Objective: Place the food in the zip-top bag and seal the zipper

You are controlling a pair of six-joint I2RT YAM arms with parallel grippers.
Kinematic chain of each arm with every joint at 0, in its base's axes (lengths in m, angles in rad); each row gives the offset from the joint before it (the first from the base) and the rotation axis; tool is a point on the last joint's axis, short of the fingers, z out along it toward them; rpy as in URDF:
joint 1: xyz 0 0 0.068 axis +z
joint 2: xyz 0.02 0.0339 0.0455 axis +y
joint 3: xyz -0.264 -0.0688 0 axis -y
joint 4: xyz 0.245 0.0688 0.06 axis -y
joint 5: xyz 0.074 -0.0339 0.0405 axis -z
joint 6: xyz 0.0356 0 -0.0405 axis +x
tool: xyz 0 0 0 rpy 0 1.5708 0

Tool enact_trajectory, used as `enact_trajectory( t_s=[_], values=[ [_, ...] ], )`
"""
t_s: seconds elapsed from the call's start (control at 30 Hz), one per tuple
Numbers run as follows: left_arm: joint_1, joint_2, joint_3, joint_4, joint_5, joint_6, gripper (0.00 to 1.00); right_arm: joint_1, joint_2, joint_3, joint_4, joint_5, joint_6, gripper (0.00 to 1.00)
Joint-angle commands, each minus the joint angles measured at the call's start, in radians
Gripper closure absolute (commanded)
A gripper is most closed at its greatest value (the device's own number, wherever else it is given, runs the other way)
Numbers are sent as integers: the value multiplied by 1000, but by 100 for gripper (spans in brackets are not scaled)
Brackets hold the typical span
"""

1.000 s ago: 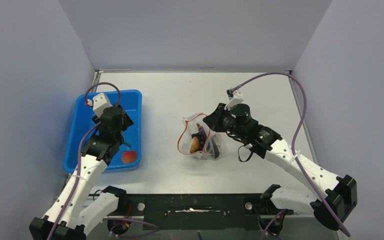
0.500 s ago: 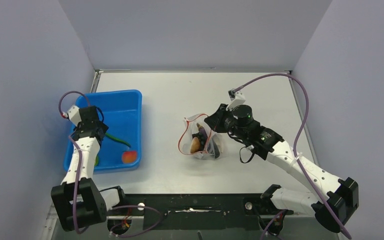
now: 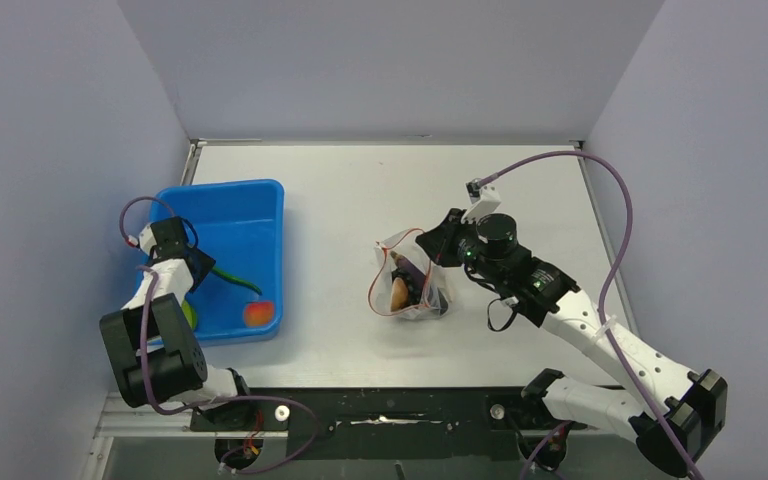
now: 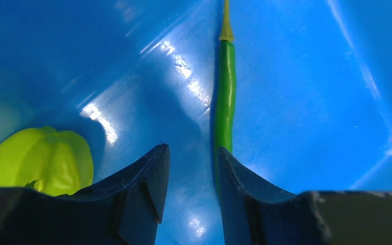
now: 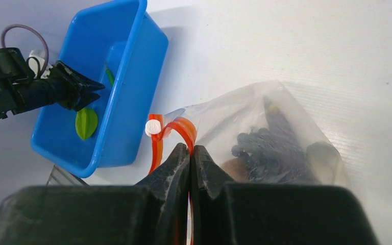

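The clear zip-top bag (image 3: pixel 415 290) lies mid-table with its red zipper (image 5: pixel 182 126) curled open. Inside it show a dark grape bunch (image 5: pixel 265 148), a brownish-orange piece (image 5: pixel 233 168) and a pale disc (image 5: pixel 325 154). My right gripper (image 5: pixel 190 149) is shut on the zipper strip at the bag's mouth. My left gripper (image 4: pixel 191 153) is low inside the blue tray (image 3: pixel 260 200), open by a narrow gap. The long green pod (image 4: pixel 225 97) runs away from its right fingertip, its near end under that finger. A lime-green fruit (image 4: pixel 46 158) sits left of the left finger. An orange-red fruit (image 3: pixel 257 314) rests in the tray's near right corner.
The tray stands at the table's left side by the left wall. The left arm (image 3: pixel 155 330) folds over the tray's near left corner. A purple cable (image 3: pixel 610 260) loops above the right arm. Grey walls close in the table's left, right and far sides.
The left arm swung from above the tray's middle down to its left side, and its jaws narrowed. The right gripper, still holding the zipper, shifted slightly right with the bag.
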Motion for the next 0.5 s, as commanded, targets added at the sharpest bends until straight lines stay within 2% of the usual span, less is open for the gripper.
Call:
enact_trajectory(
  t_s=[0.0,0.47],
  values=[
    [14,74,73,78,61,10,62,-9,-45,6,54,23,-25,100],
    [17,198,143,100,38,52,61,-13,-40,30,42,37,-46,100]
  ],
)
